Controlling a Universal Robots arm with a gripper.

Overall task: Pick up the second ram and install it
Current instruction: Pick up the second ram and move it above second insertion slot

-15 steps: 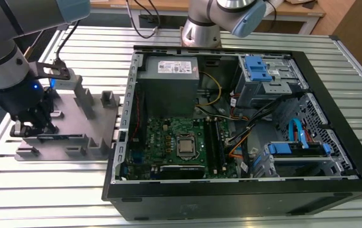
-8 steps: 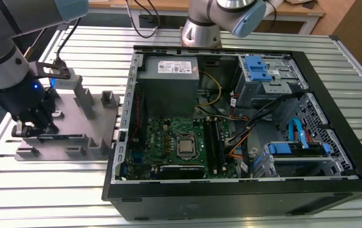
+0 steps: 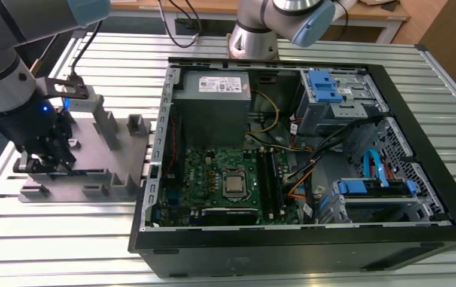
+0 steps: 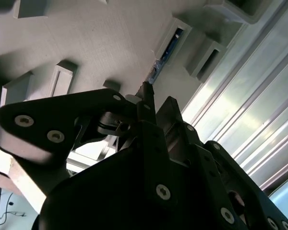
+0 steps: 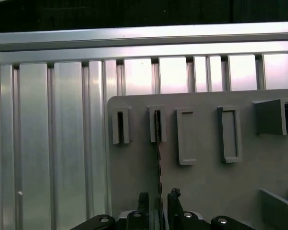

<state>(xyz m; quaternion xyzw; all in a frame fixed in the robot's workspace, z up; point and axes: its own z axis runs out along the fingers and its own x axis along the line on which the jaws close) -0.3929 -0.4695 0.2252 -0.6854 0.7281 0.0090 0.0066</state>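
Exterior view. Robot arm stands over the grey fixture block (image 3: 104,137) on the slatted desk (image 3: 68,239), its hand (image 3: 50,167) pointing down at the block's near edge. The open computer case (image 3: 292,257) lies at 3 o'clock from the hand, well apart. Inside it, long dark memory slots (image 3: 272,179) run 12-to-6 just beside the processor socket (image 3: 234,183). Grip not readable from this side.

Second wrist view. Hand (image 4: 157,96) seen from behind its knuckles. Both fingertips reach toward the second ram (image 4: 159,62), a thin bluish-dark strip seen edge-on. Its far end is seated in a raised pocket (image 4: 175,36) of the fixture block. The strip's long axis carries on the line of the hand, at 1 o'clock off the fingertips.

First wrist view. Clearest look. The second ram (image 5: 158,158) stands on edge, one thin dark line running from the pocket straight back into the gap between the fingers (image 5: 143,203). One finger sits on each side of the near end, with a sliver of grey block showing either side. My reading is that the hand is released, straddling the stick, not clamped. The stick lies parallel to the desk's slats. Judged against the exterior view, that puts it 9-to-3, square across the direction of the memory slots.
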